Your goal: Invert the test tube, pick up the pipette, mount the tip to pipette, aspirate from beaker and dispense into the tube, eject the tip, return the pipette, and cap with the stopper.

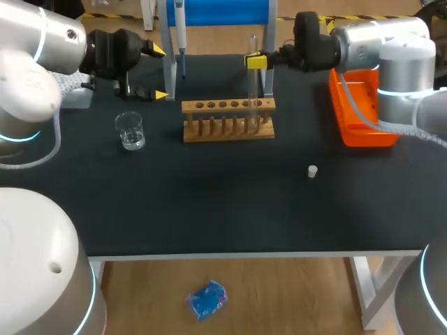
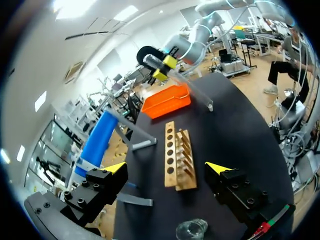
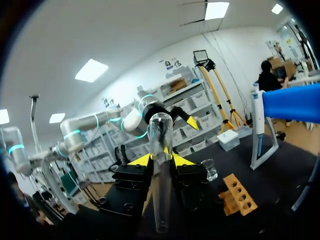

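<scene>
Head view, from the left: the left arm comes in over the counter's [image 1: 209, 209] back corner with its wrist tilted downward. Its claw [image 1: 160, 72] points toward the middle, fingers spread wide with nothing between them. A pale block [image 1: 78, 98] behind that arm is mostly hidden. The beaker [image 1: 130, 130] stands just in front of the claw; it is clear glass and its contents are hard to judge. Behind it the pipette [image 1: 179, 28] hangs on the blue stand [image 1: 216, 12], its top cut off. The rack [image 1: 228, 118] sits mid-counter. Above its right end is the right arm's claw [image 1: 256, 61], come in level from the right and clamped on the tube [image 1: 253, 84], which stands upright. The glass fades against the rack, so I cannot tell whether its lower end sits in a hole. Right wrist view shows both fingers pressed on it from two sides. The stopper [image 1: 313, 171] lies alone nearer the front, and the orange tray [image 1: 360, 125] lies by the right edge.
</scene>
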You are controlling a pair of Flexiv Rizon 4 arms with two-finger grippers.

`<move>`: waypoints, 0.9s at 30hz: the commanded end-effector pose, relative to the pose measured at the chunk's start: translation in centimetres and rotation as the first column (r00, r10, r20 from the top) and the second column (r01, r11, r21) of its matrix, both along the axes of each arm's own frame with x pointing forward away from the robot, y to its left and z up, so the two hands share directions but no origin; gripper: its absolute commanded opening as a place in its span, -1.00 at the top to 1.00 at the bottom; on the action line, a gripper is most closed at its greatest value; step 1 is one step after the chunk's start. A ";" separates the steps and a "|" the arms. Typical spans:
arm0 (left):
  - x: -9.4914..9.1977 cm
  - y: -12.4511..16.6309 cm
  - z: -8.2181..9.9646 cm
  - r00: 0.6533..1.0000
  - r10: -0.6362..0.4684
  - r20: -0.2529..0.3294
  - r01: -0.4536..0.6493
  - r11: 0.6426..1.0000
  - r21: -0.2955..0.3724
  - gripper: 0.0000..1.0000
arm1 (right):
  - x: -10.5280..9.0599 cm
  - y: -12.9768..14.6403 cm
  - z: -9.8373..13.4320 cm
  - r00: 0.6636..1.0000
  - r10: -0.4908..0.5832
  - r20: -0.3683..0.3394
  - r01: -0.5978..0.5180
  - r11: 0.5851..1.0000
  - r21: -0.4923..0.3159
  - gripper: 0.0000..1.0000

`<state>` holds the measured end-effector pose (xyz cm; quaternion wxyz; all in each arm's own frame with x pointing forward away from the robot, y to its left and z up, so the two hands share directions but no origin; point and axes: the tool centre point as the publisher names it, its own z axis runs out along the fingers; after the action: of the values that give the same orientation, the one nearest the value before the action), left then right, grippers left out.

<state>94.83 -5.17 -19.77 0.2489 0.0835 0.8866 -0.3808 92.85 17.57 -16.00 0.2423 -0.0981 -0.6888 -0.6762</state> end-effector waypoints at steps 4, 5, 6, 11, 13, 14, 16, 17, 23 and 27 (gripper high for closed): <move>-2.8 -1.3 0.6 0.889 -0.263 0.376 0.362 0.905 -0.222 -1.00 | 0.4 -0.3 0.0 0.753 -0.035 -0.657 0.097 0.994 0.057 1.00; -2.9 -1.5 0.6 0.890 -0.289 0.352 0.375 0.903 -0.207 -1.00 | 0.4 -0.3 0.1 0.713 -0.020 -0.701 0.083 0.995 0.056 1.00; -2.9 -1.8 0.3 0.904 -0.321 0.281 0.381 0.904 -0.192 -1.00 | 0.4 -0.3 0.2 0.726 -0.023 -0.687 0.078 0.996 0.048 1.00; -2.9 -1.8 0.3 0.904 -0.321 0.281 0.381 0.904 -0.192 -1.00 | 0.6 -0.4 0.3 0.752 -0.035 -0.658 0.102 0.993 0.063 1.00; -2.9 -1.8 0.3 0.904 -0.321 0.281 0.381 0.904 -0.192 -1.00 | 0.6 -0.4 0.3 0.752 -0.035 -0.658 0.102 0.993 0.063 1.00; -2.9 -1.8 0.3 0.904 -0.321 0.281 0.381 0.904 -0.192 -1.00 | 0.6 -0.4 0.3 0.752 -0.035 -0.658 0.102 0.993 0.063 1.00; -2.9 -1.8 0.3 0.904 -0.321 0.281 0.381 0.904 -0.192 -1.00 | 0.6 -0.4 0.3 0.752 -0.035 -0.658 0.102 0.993 0.063 1.00; -2.9 -1.8 0.3 0.904 -0.321 0.281 0.381 0.904 -0.192 -1.00 | 0.6 -0.4 0.3 0.752 -0.035 -0.658 0.102 0.993 0.063 1.00; -4.2 -3.0 1.0 0.694 -0.367 0.620 0.471 0.882 -0.005 -1.00 | 1.6 -0.2 0.7 0.547 -0.008 -0.837 0.096 0.994 0.053 1.00; -4.8 -3.2 1.0 0.528 -0.345 0.776 0.440 0.893 0.098 -1.00 | 1.4 -0.1 1.2 0.441 -0.004 -0.898 0.026 1.000 0.008 1.00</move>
<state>91.22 -8.20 -18.42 0.3633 0.3389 0.7223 -0.4811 94.36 17.42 -15.30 0.5064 -0.3909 -0.4760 -0.6035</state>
